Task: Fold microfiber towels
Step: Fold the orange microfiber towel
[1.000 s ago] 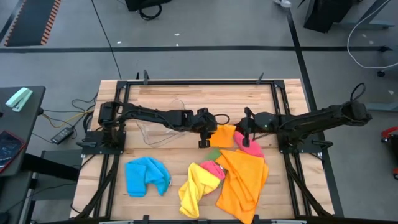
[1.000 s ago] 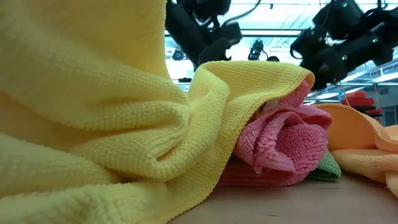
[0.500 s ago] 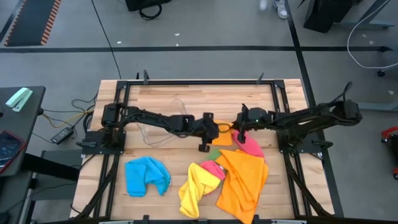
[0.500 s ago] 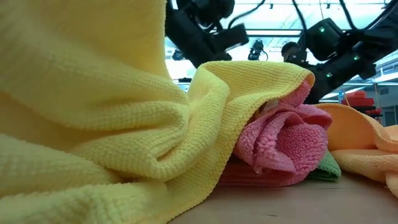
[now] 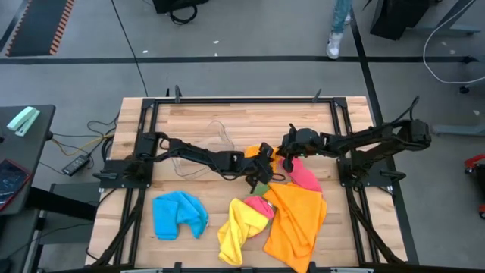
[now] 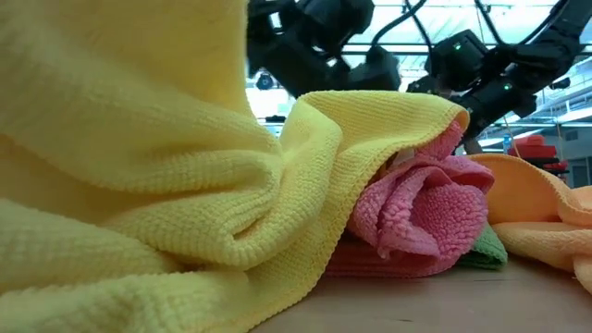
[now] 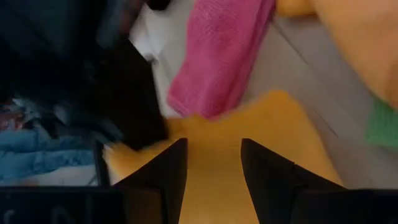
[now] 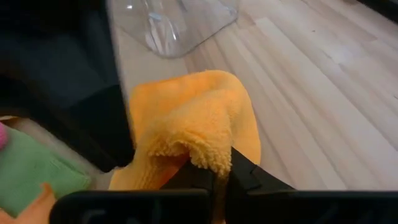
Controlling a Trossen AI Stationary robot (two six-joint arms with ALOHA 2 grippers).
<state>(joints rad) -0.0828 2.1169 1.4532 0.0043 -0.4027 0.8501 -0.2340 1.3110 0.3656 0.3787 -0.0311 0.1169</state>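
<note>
Your right gripper (image 8: 214,171) has its jaws pressed together on a raised edge of the small orange towel (image 8: 193,134), which lies near the middle of the worktop (image 5: 250,121), between the two arms; your left gripper (image 7: 213,165) hangs low over the same towel with its jaws spread and nothing between them.

Risks, as judged from this position:
- The pinch takes only a thin lip of pile; a quick pull may strip it out of the jaws and leave the fold half made.
- The two grippers stand very near each other over one small cloth; any crossing move invites contact between the arms.
- The pink towel (image 7: 221,53) lies just beside the orange one, touching it as far as the left wrist view shows; a drag across the worktop may carry it along.
- If the left jaws close where they are, they may gather a bunch of cloth rather than a clean corner; the fold would come out skewed.

Differences between views:
- The right wrist view best shows the pinched edge and the clear plastic tub (image 8: 180,22) just beyond it; it shows the green towel (image 8: 34,171) close by as well.
- The left wrist view alone shows the gap between the left jaws.
- The high view alone gives the layout: the blue towel (image 5: 179,214) well apart near the front, the yellow towel (image 5: 239,231) and the large orange towel (image 5: 297,220) heaped beside it.
- The low view is largely filled by yellow cloth; the grip cannot be checked from it.
</note>
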